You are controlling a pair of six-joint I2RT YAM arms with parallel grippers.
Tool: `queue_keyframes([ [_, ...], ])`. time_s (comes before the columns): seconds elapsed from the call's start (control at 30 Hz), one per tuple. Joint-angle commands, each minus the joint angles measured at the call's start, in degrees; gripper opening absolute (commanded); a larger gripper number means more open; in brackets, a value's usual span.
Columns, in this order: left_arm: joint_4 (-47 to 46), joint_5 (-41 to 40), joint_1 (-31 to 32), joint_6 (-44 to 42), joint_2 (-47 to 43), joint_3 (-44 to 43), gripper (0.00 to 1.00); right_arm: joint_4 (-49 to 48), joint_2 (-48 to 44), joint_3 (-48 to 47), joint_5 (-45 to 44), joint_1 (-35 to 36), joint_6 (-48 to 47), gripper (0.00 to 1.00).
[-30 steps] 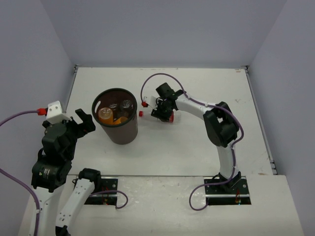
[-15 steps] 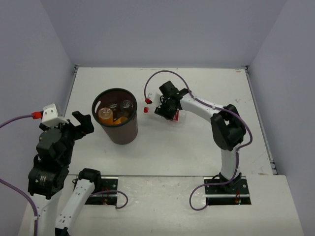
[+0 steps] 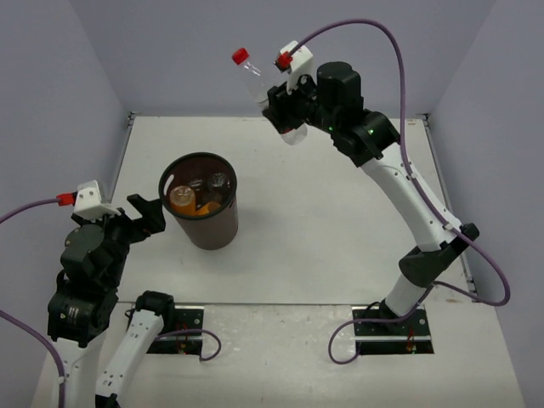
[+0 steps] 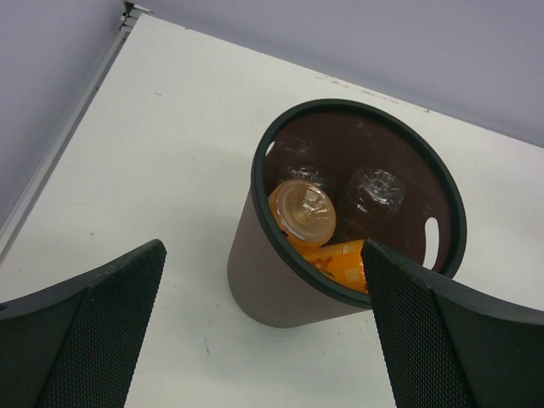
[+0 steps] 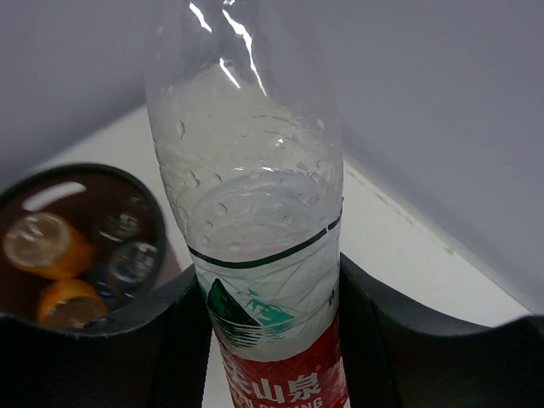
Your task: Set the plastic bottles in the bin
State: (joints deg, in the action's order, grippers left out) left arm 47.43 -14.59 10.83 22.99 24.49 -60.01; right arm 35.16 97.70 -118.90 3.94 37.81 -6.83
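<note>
Lifted way up since half a second ago: right gripper [image 3: 281, 108] clamped around the red-labelled bottle [image 3: 257, 85], tilted, high over the far side of the table, not yet above the bin [image 3: 223, 231]. Could easily miss if dropped from this height and tilt, clipping the rim and bouncing out. Left gripper [image 3: 146, 212] spread wide, holding nothing, just beside the bin. Red cap only visible from above; droplets inside and label print only from the right wrist. Orange bottles [image 4: 303, 212] in the bin, clearest from the left wrist.
</note>
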Motion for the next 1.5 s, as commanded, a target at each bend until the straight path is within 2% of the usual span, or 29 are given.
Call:
queue_keyframes([
  [0.0,-2.51,3.45,-0.55,0.11,1.77,-0.64,1.0,-3.13,4.66,-9.04,11.28,6.45,11.9,0.23],
  [0.13,-2.92,3.6,-0.55,0.32,2.56,-0.79,1.0,-8.7,8.31,-10.7,15.14,11.89,15.95,0.23],
  [0.33,-3.73,4.07,-0.55,0.52,2.41,-0.19,1.0,-21.03,8.87,-0.45,19.72,13.63,24.5,0.27],
  [0.5,-2.93,3.63,-0.55,0.3,2.77,-0.08,1.0,-18.51,11.72,-0.62,21.2,14.23,23.96,0.3],
  [0.73,-4.1,4.39,-0.55,0.65,2.49,1.56,1.0,-19.09,13.2,3.06,16.91,15.72,23.18,0.4],
  [0.83,-4.01,4.31,-0.55,0.65,2.49,1.56,1.0,-18.12,14.09,2.83,16.71,15.81,22.48,0.49],
  [0.9,-4.01,4.31,-0.55,0.65,2.49,1.49,1.0,-18.11,14.25,3.49,16.94,15.81,22.4,0.59],
  [1.03,-4.01,4.31,-0.55,0.74,2.4,1.21,1.0,-18.56,14.01,4.03,17.24,15.9,22.47,0.67],
  [1.1,-3.92,4.2,-0.61,0.74,2.26,1.07,1.0,-18.44,13.94,3.57,17.08,15.9,22.34,0.74],
  [1.47,-3.62,3.49,-0.55,1.01,1.64,1.03,1.0,-17.52,11.15,3.35,14.55,15.9,20.69,0.8],
])
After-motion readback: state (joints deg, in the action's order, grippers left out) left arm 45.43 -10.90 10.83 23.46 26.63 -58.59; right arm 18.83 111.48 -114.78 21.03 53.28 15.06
